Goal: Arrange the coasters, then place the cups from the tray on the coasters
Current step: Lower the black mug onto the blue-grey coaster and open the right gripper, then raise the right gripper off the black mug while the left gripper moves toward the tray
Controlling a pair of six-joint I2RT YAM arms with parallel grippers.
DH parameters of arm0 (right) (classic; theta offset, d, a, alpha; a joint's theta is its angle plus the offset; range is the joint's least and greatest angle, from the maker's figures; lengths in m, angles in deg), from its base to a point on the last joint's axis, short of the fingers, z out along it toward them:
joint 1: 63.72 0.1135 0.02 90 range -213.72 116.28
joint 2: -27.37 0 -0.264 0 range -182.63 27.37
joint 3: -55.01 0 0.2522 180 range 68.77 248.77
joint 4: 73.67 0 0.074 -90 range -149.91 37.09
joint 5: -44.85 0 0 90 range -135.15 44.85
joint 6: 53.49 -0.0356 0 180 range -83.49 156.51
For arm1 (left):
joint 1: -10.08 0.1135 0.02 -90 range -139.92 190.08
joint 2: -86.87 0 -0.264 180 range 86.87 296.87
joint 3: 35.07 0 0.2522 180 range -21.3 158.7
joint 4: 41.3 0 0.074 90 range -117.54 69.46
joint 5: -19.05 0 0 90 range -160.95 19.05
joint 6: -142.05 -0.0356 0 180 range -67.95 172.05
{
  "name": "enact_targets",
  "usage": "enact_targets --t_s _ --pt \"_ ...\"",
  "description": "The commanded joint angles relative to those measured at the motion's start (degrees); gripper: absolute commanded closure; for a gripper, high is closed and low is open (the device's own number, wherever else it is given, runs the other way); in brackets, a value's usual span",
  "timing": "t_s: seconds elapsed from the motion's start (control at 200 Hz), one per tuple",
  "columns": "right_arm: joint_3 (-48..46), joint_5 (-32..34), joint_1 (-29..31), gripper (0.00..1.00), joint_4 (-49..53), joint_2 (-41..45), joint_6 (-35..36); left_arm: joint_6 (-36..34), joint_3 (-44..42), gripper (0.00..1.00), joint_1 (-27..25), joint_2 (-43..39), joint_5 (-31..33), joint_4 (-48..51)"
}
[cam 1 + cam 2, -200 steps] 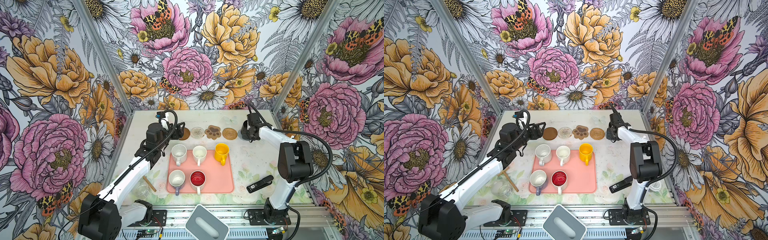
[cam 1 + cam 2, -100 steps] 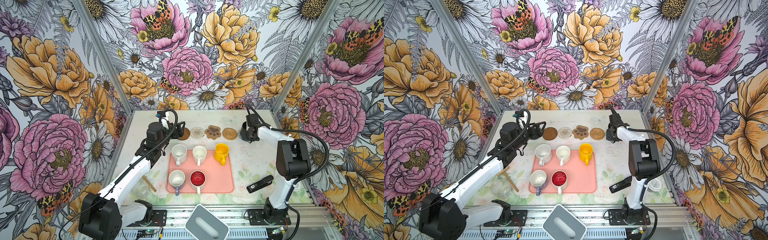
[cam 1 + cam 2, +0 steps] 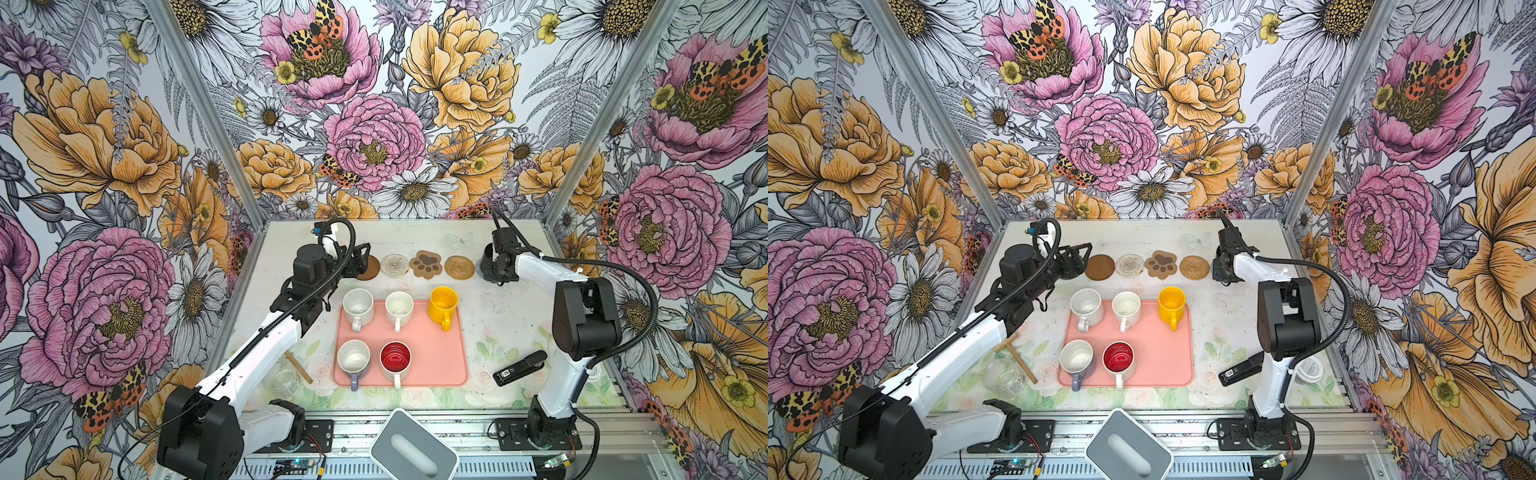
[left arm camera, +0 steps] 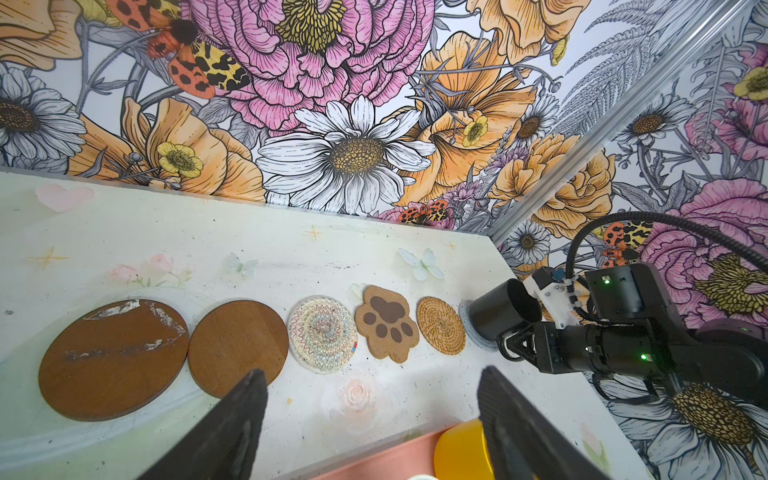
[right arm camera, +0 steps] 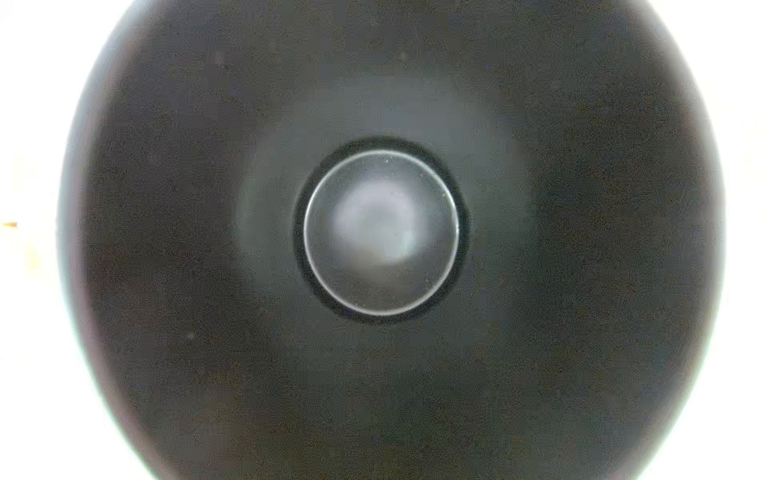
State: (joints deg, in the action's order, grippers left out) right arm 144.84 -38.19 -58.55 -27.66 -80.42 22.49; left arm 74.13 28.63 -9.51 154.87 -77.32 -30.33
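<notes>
Left wrist view looks past the left tool (image 4: 374, 424), whose jaws stand wide apart with nothing between them, onto a row of six coasters along the far part of the counter (image 4: 291, 257). From the left the row runs:
- a scratched brown disc (image 4: 112, 357)
- a plain brown disc (image 4: 239, 345) just beside it
- a whitish woven round (image 4: 322, 332)
- a paw-print coaster (image 4: 386, 324)
- a rattan round (image 4: 441, 325)
- a grey-blue woven round (image 4: 471, 336), mostly hidden

Over that last mat the black cup (image 4: 503, 309) sits tilted, its mouth turned toward the right arm. Whether its base touches the mat I cannot tell. The right tool (image 4: 510, 337) is closed narrow on the cup, on the side facing its arm. The right wrist view looks straight into the cup's dark inside, down to its round bottom.

In both top views the tray (image 3: 436, 365) lies between the two arms, nearer their bases than the row.
- **Far side of the tray, left to right:** a white cup (image 3: 357, 305), a second white cup (image 3: 399, 307) and a yellow cup (image 3: 443, 305).
- **Near side of the tray:** a lavender cup (image 3: 353, 359) and a red-lined cup (image 3: 395, 358).

All five handles point toward the near edge.

Left of the tray, by the left arm, are a glass jar (image 3: 282, 376) and a wooden stick (image 3: 298, 368). To its right lies a black stapler (image 3: 519, 368). In a top view a white-lidded container (image 3: 1308, 368) shows just beyond the right arm.
</notes>
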Motion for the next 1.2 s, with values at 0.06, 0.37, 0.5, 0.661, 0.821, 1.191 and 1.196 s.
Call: enact_targets --t_s 0.06,0.37,0.5,0.661,0.821,1.191,1.196 --pt "1.9 0.4 -0.2 1.0 -4.3 0.4 0.1 -1.1 1.6 0.19 0.3 0.2 1.1 0.5" --pt "0.8 0.4 -0.2 0.97 -4.3 0.5 -0.6 -1.1 1.7 0.19 0.2 -0.1 1.1 0.9" --pt "0.4 0.5 -0.2 0.87 -4.3 0.6 -0.9 -1.3 1.7 0.19 0.2 -0.2 1.0 1.0" --pt "0.0 0.4 -0.2 0.71 -4.2 1.0 -1.3 -1.3 1.7 0.19 0.2 -0.5 1.2 1.2" --pt "-0.2 0.2 -0.2 0.59 -4.3 2.2 -1.4 -1.4 1.5 0.19 0.2 -1.2 1.4 1.3" --pt "-0.3 -0.2 0.5 0.54 -4.2 11.0 -3.4 -1.6 0.6 0.19 0.2 -3.1 2.0 1.6" --pt "-0.2 -0.2 0.5 0.54 -4.2 11.2 -3.5 -1.6 0.6 0.19 0.2 -3.1 2.0 1.6"
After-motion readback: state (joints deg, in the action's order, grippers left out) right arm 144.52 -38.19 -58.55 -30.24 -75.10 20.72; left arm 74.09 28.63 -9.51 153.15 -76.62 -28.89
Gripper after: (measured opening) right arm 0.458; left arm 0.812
